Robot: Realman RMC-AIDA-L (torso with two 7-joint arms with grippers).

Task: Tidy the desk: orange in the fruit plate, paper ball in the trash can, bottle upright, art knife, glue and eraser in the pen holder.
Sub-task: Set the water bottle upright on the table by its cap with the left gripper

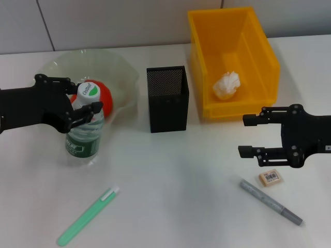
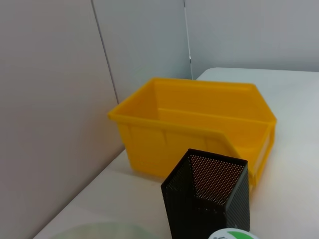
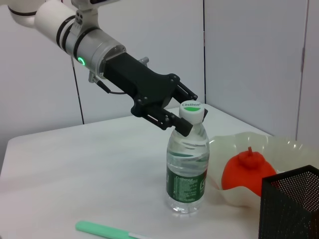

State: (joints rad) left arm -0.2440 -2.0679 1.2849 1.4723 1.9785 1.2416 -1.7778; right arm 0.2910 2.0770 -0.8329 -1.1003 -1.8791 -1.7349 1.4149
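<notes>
**Bottle stood up, three desk items left**

Head view: my left gripper (image 1: 83, 106) sat at the neck of the bottle (image 1: 84, 129), fingers either side just under the cap. The bottle stood upright on the table (image 1: 181, 181), just in front of the plate (image 1: 124, 77), which held the orange (image 1: 103, 95). The paper ball (image 1: 227, 85) lay in the yellow bin (image 1: 258, 51). The holder (image 1: 167, 98) stood between plate and bin, with nothing visible in it. My right gripper (image 1: 251, 135) hung with its jaws wide apart and empty, near the eraser (image 1: 271, 177); the grey knife (image 1: 271, 201) lay just beside that, and the green glue stick (image 1: 88, 216) lay well apart, on my left side.

Left wrist view: I saw only the bin (image 2: 194, 124), the holder (image 2: 209, 199), the plate's rim and a sliver of bottle cap at the edge; no fingers.

Right wrist view: the left gripper (image 3: 182, 112) bracketed the bottle (image 3: 188, 169) at the neck, though I couldn't tell whether the fingers were gripping it or merely beside it.

I judged the bottle step to be finishing. Next I would need to let go cleanly without tipping it, then bring the right gripper down over the eraser.
</notes>
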